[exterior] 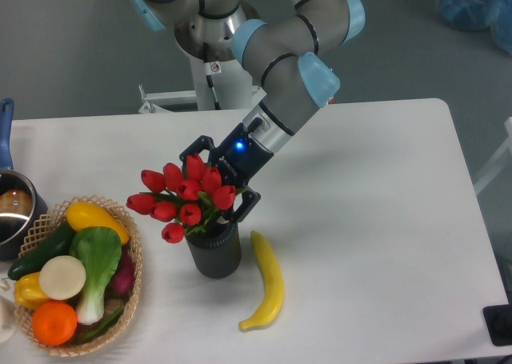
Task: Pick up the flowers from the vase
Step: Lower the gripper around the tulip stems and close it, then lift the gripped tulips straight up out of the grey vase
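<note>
The flowers [180, 194], a bunch of red tulip buds with green stems, stand in the dark ribbed vase [214, 250] near the table's front middle and lean out to the left. My gripper [218, 180] has come down from the upper right and sits just behind the buds. Its black fingers [245, 206] straddle the bunch, one at the upper left and one at the lower right, with the jaws wide apart. The fingertips are hidden behind the buds. The stems are still in the vase's mouth.
A yellow banana [268, 282] lies right of the vase. A wicker basket [132, 300] of toy fruit and vegetables stands at the front left. A steel pot with a blue handle [6, 124] is at the left edge. The arm's base [210, 68] stands behind the table.
</note>
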Available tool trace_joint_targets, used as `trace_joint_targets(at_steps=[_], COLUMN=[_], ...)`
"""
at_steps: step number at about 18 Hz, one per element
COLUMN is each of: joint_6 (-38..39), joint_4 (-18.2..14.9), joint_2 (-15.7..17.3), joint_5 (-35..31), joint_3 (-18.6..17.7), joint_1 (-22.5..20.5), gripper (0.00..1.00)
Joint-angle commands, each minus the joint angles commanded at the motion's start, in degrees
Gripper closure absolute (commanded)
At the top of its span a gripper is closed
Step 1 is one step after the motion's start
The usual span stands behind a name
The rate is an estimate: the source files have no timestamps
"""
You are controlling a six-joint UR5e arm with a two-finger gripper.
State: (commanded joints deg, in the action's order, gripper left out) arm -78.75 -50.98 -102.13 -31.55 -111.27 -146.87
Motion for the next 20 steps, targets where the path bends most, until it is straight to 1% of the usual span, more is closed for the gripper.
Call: trace_joint_targets(at_steps=[1, 6, 8, 12, 16, 18, 20], joint_6=[0.00, 0.00, 0.61, 1.85, 2.02, 3.33, 4.48], joint_4=[0.00, 0.00, 0.00, 0.00, -0.09, 0.00, -0.09], joint_2=[0.00, 0.09, 0.09, 0.09, 0.35, 0.35, 0.35], joint_5=[0.00, 0.00, 0.00, 0.96, 4.48, 5.62, 5.89], joint_3=[0.09, 0.26, 0.26, 0.79, 0.97, 1.23, 2.63], joint_1=[-0.17, -0.53, -0.79, -1.49, -3.16, -3.60, -3.95], gripper=[0.34, 0.47, 0.57, 0.57, 0.55, 0.55, 0.55])
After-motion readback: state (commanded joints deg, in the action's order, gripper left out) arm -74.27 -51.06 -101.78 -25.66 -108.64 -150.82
